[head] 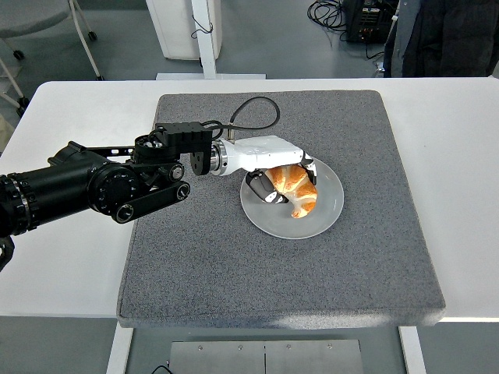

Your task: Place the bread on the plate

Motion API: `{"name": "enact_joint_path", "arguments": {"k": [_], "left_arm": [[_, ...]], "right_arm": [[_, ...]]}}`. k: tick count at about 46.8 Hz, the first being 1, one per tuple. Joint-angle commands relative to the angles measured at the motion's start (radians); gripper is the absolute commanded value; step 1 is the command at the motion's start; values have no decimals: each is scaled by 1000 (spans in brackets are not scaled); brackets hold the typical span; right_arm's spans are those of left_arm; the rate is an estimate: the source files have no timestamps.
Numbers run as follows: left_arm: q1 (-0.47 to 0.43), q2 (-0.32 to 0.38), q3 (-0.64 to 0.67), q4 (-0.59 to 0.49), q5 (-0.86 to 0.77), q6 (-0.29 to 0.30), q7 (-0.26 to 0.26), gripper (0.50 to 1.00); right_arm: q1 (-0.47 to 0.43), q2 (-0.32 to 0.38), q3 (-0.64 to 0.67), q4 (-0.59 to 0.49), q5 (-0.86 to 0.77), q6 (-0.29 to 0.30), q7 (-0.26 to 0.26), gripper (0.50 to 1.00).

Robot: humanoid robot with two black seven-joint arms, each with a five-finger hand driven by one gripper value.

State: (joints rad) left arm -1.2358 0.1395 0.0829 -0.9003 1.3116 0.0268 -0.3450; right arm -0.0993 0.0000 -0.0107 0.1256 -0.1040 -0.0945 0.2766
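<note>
A golden-brown croissant is held in my left hand, whose white-shelled palm and dark fingers are curled around it. The croissant hangs low over the middle of a pale grey round plate, its lower tip at or touching the plate surface. The plate sits on a grey felt mat. My left arm reaches in from the left edge across the mat. My right arm is not in view.
The mat covers the middle of the white table. Dark clothing hangs at the top right behind the table. White table legs and cables show on the floor beyond.
</note>
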Motion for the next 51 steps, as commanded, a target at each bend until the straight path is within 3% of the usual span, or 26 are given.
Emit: {"name": "enact_joint_path", "arguments": {"k": [1, 43, 46, 48, 51], "left_arm": [[6, 2, 0, 0, 0, 2, 0, 500], [32, -6, -2, 26, -5, 12, 4, 501], [29, -3, -5, 24, -15, 5, 8, 626], [27, -1, -6, 21, -20, 2, 11, 735], [26, -1, -5, 21, -22, 1, 12, 802]], "right_arm": [[1, 0, 0, 0, 0, -1, 1, 1000], [1, 0, 0, 0, 0, -1, 0, 1000], [0, 0, 0, 0, 1, 1, 1, 1000], [0, 0, 0, 0, 0, -1, 1, 1000], [1, 0, 0, 0, 0, 1, 0, 1000]]}}
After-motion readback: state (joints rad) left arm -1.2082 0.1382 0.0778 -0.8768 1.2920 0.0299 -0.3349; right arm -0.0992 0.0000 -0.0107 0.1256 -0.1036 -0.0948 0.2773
